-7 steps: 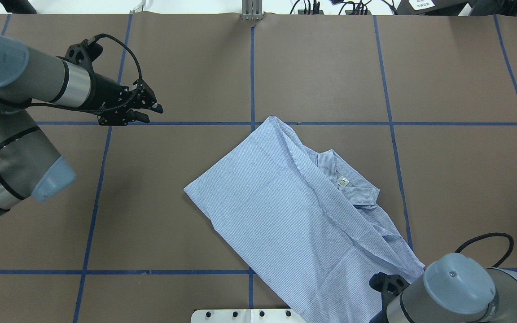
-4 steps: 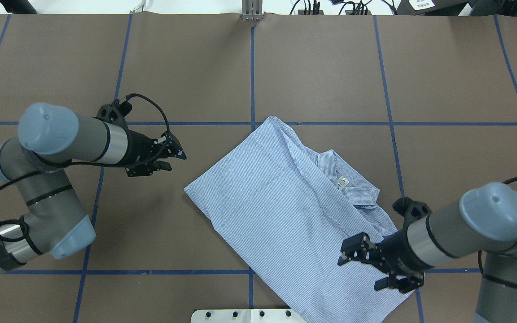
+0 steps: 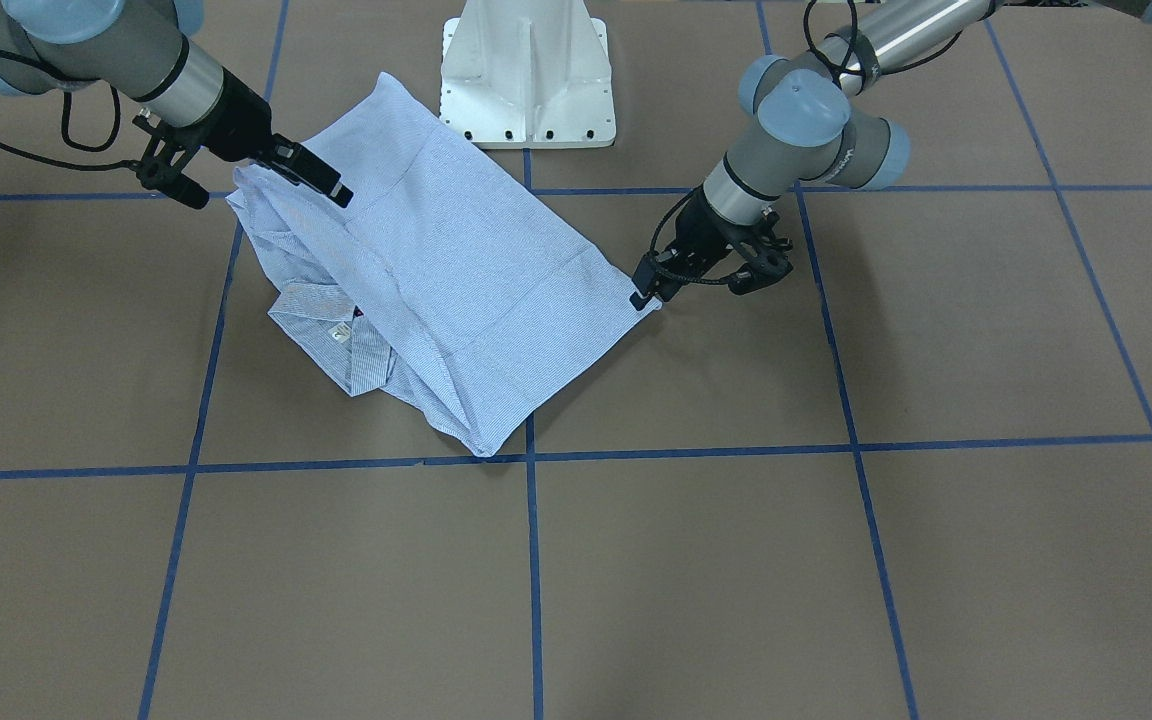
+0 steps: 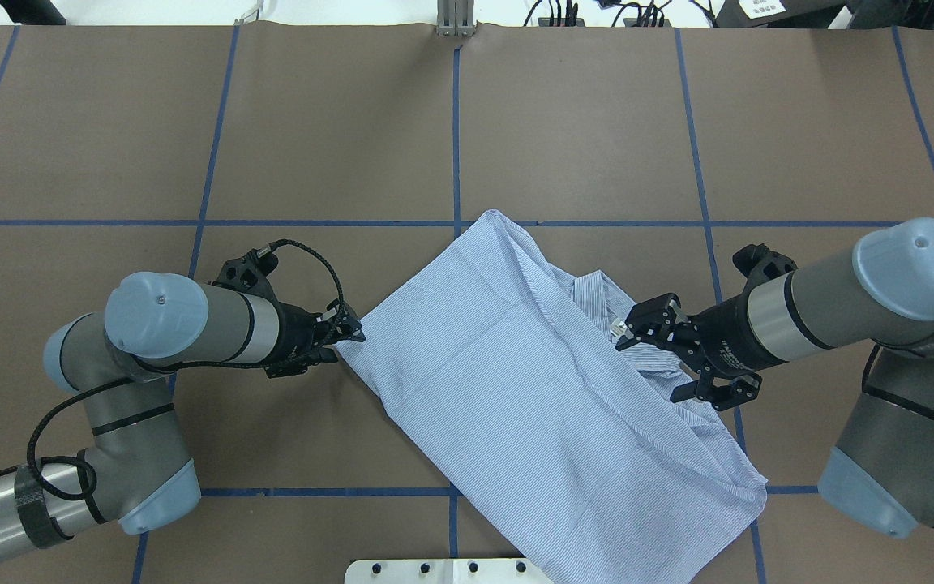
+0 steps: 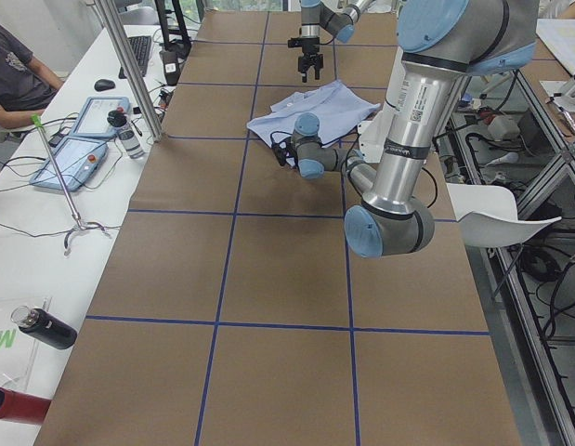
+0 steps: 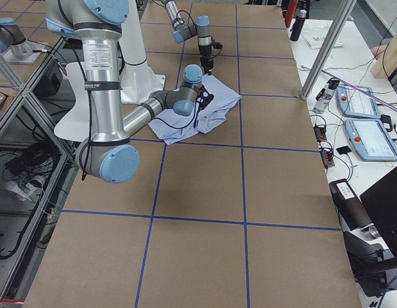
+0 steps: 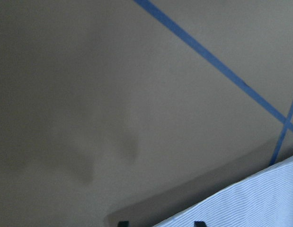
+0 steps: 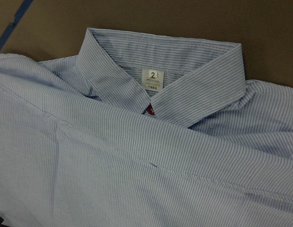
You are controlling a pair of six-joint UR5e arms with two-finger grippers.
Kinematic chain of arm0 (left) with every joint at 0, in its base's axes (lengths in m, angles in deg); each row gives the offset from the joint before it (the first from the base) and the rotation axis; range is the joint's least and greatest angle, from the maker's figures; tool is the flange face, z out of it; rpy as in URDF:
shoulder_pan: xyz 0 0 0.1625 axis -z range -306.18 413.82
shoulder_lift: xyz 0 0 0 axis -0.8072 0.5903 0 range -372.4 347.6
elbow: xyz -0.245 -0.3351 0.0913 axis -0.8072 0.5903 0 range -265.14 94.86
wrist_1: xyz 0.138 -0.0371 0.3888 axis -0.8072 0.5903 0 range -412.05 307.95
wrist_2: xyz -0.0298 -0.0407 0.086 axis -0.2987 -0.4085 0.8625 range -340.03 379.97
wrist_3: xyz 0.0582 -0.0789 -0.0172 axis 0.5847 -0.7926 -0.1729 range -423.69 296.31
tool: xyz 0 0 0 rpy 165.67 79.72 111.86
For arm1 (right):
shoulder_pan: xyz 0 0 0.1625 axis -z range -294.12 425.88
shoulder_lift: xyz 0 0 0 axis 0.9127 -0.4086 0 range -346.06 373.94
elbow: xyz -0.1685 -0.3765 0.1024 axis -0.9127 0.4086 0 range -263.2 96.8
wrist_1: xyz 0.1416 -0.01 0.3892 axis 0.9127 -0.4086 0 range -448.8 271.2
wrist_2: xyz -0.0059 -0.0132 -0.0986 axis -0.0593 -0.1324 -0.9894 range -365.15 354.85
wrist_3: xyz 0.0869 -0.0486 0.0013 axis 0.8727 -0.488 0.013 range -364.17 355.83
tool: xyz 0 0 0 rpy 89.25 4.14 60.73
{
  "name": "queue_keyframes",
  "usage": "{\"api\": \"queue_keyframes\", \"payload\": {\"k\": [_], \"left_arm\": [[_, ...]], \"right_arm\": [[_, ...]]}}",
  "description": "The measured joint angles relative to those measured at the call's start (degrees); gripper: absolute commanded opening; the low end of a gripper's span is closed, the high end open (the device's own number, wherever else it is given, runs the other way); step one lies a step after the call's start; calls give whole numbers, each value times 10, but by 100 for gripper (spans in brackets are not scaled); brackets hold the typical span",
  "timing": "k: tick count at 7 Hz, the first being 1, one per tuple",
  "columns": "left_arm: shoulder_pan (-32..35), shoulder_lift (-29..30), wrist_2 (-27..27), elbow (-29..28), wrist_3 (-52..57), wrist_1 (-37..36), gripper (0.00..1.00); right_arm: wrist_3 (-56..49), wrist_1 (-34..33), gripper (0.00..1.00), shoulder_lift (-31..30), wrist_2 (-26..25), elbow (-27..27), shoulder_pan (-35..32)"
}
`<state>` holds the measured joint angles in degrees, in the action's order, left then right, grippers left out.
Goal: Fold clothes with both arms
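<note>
While shirt [image 4: 516,381] lies part-folded on worktop [image 4: 191,122] just in front of base [image 3: 528,90], L gripper [image 4: 345,345] fingers sit spread at corner, base's left; R gripper [image 4: 649,369] spread over collar [image 8: 174,52], base's right. Pinch all plies, lift both evenly — no drag. R fingertips outside wrist view; L cloth contact unclear.

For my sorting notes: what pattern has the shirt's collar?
The collar has fine blue-white stripes, clearest in the right wrist view.
</note>
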<state>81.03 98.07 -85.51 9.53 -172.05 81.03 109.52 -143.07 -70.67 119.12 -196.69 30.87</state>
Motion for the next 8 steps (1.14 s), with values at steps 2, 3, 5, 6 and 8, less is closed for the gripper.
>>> {"api": "queue_keyframes", "payload": {"k": [2,3,5,6,8], "left_arm": [[-2,1,3,-3,-2,-1,0],[-2,1,3,-3,-4,-2,0],[6,5,3,-5,0,-2,0],[26,11,3,-9,19,-3,0],[90,65,1,-70,78,-1,0]], "right_arm": [[0,0,100,7,-2,8,-2],[0,0,100,7,-3,9,-3],[0,0,100,7,-3,10,-3],[0,0,100,7,-3,11,-3],[0,0,100,7,-4,15,-3]]}}
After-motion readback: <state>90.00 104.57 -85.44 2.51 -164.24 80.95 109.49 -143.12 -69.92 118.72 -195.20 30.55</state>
